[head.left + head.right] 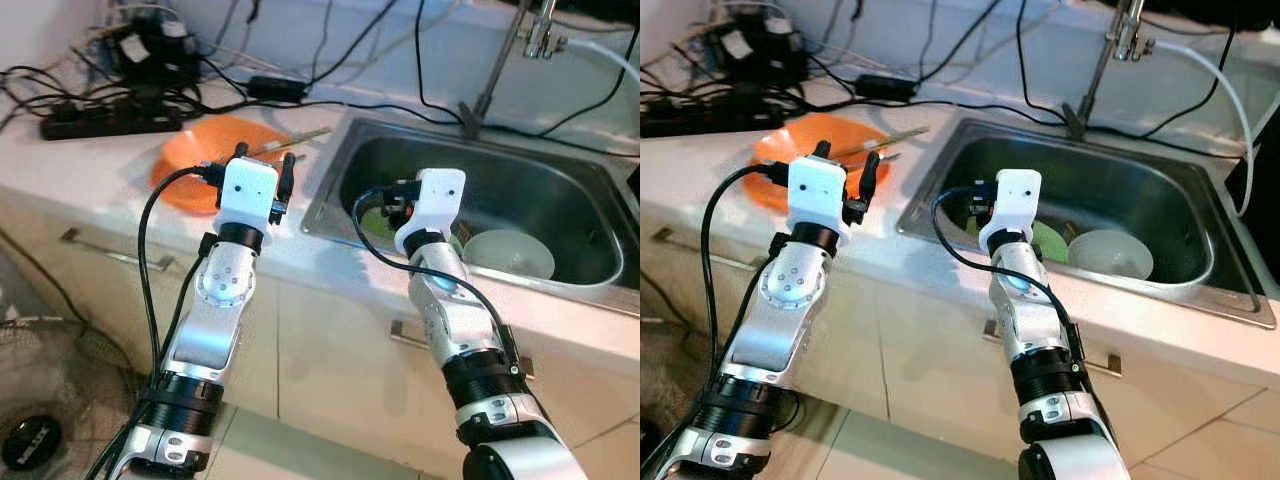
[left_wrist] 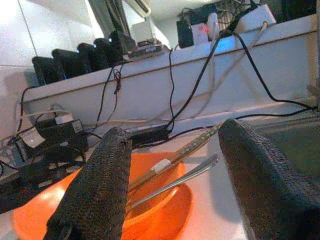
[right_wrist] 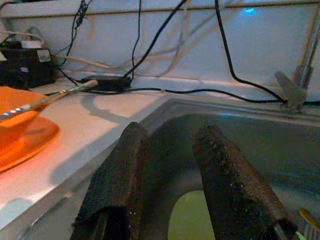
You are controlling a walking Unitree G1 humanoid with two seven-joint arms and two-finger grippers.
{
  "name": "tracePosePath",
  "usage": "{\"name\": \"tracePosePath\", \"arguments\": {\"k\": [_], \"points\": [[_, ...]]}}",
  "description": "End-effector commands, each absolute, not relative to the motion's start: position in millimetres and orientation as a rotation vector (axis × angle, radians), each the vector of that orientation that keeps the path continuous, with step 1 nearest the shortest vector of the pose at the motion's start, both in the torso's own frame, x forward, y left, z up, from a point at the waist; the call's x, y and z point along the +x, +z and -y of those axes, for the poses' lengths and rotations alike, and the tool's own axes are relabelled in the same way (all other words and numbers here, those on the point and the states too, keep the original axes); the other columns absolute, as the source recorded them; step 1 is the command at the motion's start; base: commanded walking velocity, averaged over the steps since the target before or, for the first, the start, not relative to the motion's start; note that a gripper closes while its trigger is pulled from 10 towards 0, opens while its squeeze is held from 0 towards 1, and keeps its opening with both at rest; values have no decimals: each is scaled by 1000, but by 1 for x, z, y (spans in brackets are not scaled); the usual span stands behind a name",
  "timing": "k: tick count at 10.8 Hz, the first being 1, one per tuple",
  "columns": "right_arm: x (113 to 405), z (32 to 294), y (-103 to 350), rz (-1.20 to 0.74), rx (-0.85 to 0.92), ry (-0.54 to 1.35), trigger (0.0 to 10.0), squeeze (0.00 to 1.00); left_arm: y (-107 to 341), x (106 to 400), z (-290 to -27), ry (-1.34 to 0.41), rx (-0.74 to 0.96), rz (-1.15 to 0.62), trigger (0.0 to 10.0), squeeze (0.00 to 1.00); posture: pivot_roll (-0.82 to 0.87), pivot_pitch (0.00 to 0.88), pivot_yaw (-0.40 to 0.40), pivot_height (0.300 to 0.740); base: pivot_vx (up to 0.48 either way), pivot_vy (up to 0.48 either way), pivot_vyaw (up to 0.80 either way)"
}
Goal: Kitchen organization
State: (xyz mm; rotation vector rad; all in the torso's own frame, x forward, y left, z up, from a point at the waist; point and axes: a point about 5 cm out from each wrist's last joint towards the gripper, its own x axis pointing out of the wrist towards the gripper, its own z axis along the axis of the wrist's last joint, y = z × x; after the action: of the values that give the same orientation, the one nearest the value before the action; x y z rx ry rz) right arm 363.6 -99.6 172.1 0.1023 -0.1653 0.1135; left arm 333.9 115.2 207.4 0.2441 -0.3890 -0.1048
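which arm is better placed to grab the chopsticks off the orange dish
Left. The left end effector hovers open at the round orange plastic dish, its fingers framing the chopsticks; the right end effector is over the steel sink.

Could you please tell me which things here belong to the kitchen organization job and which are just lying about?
Belonging to the job:
orange plate
chopsticks resting across it
green plate in the sink
white bowl in the sink
left gripper, open
right gripper, open

Lying about:
power strip
black cables
faucet

Head stereo downward; wrists countertop-level.
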Motion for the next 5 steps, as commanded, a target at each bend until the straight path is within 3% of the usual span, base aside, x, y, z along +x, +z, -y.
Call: {"name": "tracePosePath", "arguments": {"k": [1, 5], "points": [[365, 102, 175, 175, 105, 100, 10000, 0, 212, 335, -113, -116, 250, 396, 10000, 0, 144, 17, -53, 740, 255, 0, 0], [365, 102, 174, 170, 105, 100, 10000, 0, 213, 335, -113, -113, 246, 399, 10000, 0, 142, 28, -54, 740, 269, 0, 0]]}}
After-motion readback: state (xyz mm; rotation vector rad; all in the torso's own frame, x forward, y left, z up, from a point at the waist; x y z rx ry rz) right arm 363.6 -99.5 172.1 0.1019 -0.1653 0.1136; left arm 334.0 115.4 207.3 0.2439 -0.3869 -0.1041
